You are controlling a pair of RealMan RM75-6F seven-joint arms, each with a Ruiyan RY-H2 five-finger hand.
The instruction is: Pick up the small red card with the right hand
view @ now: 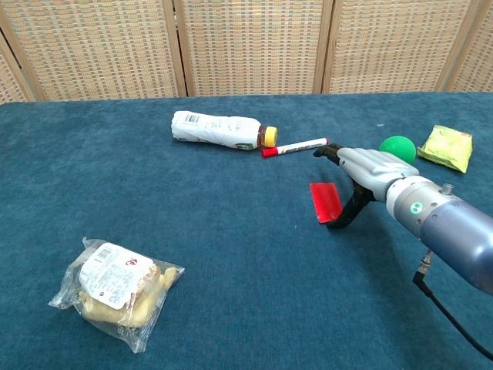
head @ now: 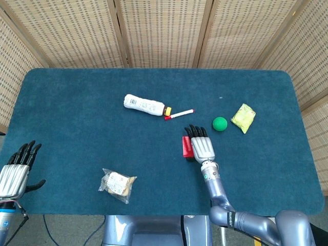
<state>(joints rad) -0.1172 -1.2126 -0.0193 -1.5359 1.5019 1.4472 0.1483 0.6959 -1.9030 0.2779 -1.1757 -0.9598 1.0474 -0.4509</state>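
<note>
The small red card (head: 187,147) (view: 325,202) lies near the middle of the blue table, its right edge tipped slightly up. My right hand (head: 202,145) (view: 370,166) sits just to its right, fingers stretched forward and flat above the cloth. The thumb (view: 348,213) reaches down and touches the card's right edge. No finger lies on top of the card, so nothing is gripped. My left hand (head: 16,171) hangs at the table's near left corner, fingers apart and empty; only the head view shows it.
A lying white bottle (head: 146,105) (view: 219,129) and a red-capped marker (head: 179,114) (view: 294,146) are behind the card. A green ball (head: 220,123) (view: 397,146) and yellow packet (head: 243,118) (view: 446,146) sit to the right. A snack bag (head: 118,184) (view: 115,291) lies near left.
</note>
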